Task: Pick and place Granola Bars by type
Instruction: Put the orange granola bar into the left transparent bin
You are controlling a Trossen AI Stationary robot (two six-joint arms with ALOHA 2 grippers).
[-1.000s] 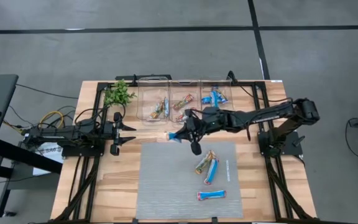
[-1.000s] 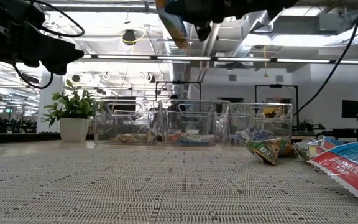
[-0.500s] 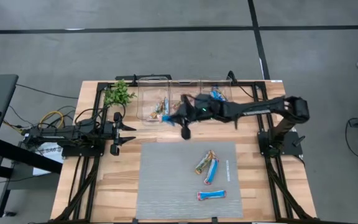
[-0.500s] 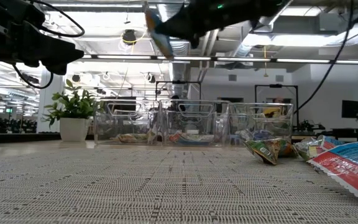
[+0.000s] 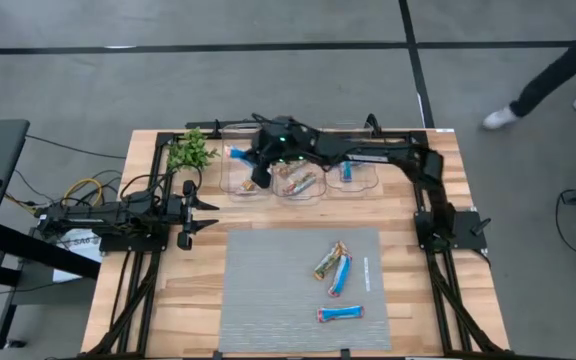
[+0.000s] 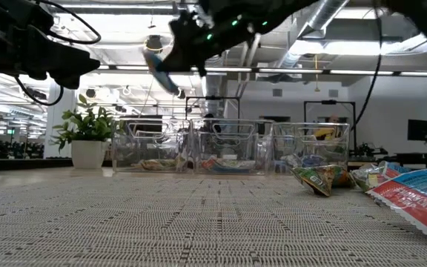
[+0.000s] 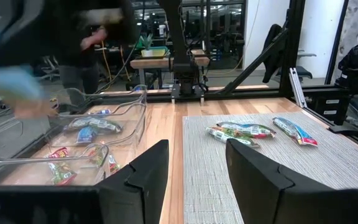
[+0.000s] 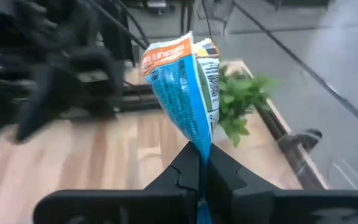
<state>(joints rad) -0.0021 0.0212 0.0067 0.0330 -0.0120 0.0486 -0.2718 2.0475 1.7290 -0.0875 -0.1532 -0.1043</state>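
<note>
Right gripper (image 8: 199, 163): pressed together on one end of a blue-and-white granola bar (image 8: 185, 93); wrapper standing up out of the closed fingers in the right wrist view.
Right gripper, place: upper centre of the high view (image 5: 258, 172), over the row of clear bins at the far edge of the table, near the left-hand bin (image 5: 236, 185).
Change over the last second: carried from above the upper edge of the grey mat (image 5: 268, 300) up across the bin row, now well to the left of where it was; bar (image 5: 238, 154) moved with it, same pinch throughout.
Held bar, low view: blurred blue shape (image 6: 156, 65) hanging high in the upper centre, above the bins, touching nothing below.
Meaning for the task: transport nearly done, release not yet made; which bin is meant, hard to judge, since blue bars already lie in the right-hand bin (image 5: 348, 172).
Bars left on the mat: three, lower centre of the high view: a multicoloured one (image 5: 328, 260) just beside a blue one (image 5: 340, 275), another blue one (image 5: 340, 314) nearer the front.
Left gripper (image 5: 200, 208): spread, empty, parked at mid-left beside the mat, unmoved.
Plant sprig (image 5: 191, 152): upper left, just beside the left-hand bin.
</note>
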